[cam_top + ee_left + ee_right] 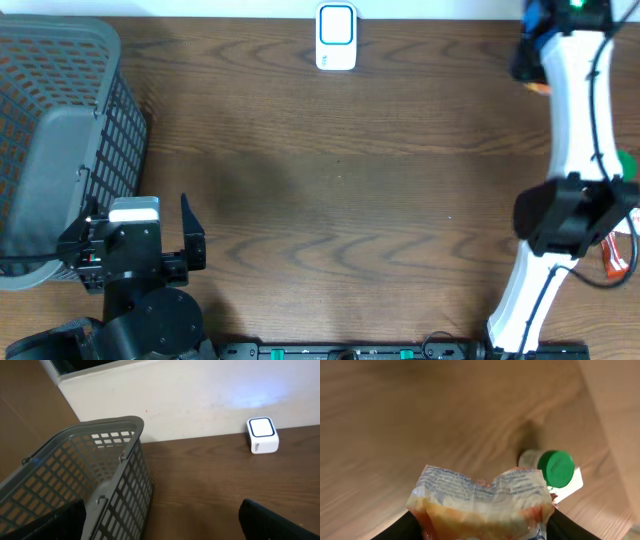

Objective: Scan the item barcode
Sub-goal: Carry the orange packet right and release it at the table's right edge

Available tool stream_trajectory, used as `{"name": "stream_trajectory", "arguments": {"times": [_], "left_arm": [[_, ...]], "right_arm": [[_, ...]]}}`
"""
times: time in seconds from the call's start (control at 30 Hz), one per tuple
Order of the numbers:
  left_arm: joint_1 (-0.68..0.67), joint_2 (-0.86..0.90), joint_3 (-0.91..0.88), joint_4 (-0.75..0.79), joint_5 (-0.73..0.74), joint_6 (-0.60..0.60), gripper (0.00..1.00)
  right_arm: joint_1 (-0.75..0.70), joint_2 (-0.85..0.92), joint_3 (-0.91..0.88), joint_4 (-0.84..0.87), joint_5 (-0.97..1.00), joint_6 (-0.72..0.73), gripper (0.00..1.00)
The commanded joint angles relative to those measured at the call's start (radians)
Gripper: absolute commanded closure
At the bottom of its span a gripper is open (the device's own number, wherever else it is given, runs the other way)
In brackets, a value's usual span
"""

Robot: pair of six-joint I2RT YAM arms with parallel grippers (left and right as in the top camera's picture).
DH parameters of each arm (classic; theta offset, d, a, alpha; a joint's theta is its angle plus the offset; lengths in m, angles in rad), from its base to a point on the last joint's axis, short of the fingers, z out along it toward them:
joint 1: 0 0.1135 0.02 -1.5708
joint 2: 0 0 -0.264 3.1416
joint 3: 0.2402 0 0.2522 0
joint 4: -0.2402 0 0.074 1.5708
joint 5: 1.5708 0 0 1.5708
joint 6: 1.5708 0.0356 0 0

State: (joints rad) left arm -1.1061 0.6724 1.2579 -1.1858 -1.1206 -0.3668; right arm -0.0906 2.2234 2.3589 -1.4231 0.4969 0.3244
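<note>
Over the wooden table (420, 410), the packet (480, 495), judged soft and light, is pinched across its width by the right gripper (482, 529); the left gripper (160, 522) is seen wide open, empty.

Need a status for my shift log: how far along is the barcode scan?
Done: the right gripper grips a plastic snack packet at the table's right edge, near a green-capped bottle. Left: bringing the packet to the white scanner at the far edge and showing its barcode. The left gripper is open beside the grey basket.
</note>
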Motion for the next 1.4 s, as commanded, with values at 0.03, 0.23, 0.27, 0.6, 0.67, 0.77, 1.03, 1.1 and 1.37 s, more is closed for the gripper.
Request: {"name": "stream_trajectory", "arguments": {"times": [0.03, 0.23, 0.27, 0.6, 0.67, 0.77, 1.03, 1.1, 1.37], "left_arm": [[0.003, -0.003, 0.003, -0.003, -0.006, -0.005, 0.02], [0.003, -0.003, 0.003, -0.003, -0.006, -0.005, 0.02], [0.003, -0.003, 0.003, -0.003, -0.006, -0.005, 0.02], [0.003, -0.003, 0.003, -0.003, -0.006, -0.005, 0.02], [0.003, -0.003, 0.003, -0.003, -0.006, -0.005, 0.02], [0.003, -0.003, 0.003, -0.003, -0.006, -0.005, 0.02], [0.003, -0.003, 0.003, -0.003, -0.006, -0.005, 0.02], [0.003, -0.003, 0.003, -0.003, -0.006, -0.005, 0.02], [0.003, -0.003, 0.003, -0.003, -0.006, -0.005, 0.02]], "right_arm": [[-0.142, 0.072, 0.0, 0.026, -0.089, 0.039, 0.49], [-0.273, 0.244, 0.0, 0.048, -0.142, 0.039, 0.51], [-0.286, 0.269, 0.0, 0.051, -0.151, 0.038, 0.5], [-0.343, 0.298, 0.023, 0.079, -0.195, 0.039, 0.01], [-0.346, 0.239, 0.041, 0.072, -0.195, 0.056, 0.01], [-0.347, 0.105, 0.056, 0.081, -0.198, 0.084, 0.01], [-0.333, -0.374, 0.057, 0.27, -0.537, 0.086, 0.01], [-0.327, -0.48, 0.057, 0.355, -0.624, 0.132, 0.01], [-0.262, -0.783, 0.057, 0.593, -0.757, 0.233, 0.01]]}}
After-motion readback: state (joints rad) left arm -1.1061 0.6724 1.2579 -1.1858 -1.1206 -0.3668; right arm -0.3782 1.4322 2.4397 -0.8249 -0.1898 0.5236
